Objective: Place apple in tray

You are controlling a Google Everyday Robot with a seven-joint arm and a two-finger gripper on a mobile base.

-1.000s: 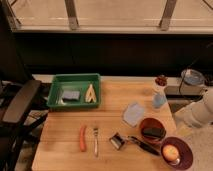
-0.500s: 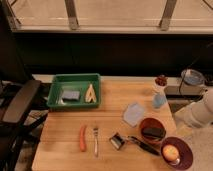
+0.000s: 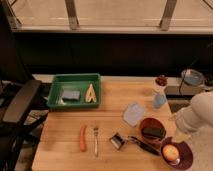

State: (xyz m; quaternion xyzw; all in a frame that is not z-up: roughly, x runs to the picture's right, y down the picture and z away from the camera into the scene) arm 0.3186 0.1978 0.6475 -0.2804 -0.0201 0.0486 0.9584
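The apple, small and yellow-orange, lies in a round purple bowl at the table's front right corner. The green tray stands at the back left of the table and holds a blue sponge and a yellowish piece. A white arm segment reaches in from the right edge, just above and behind the purple bowl. My gripper is partly in view.
A brown bowl with a dark object in it stands beside the purple bowl. A carrot, a fork and a peeler lie along the front. A pale blue square and a bottle are mid-right. A black chair stands at the left.
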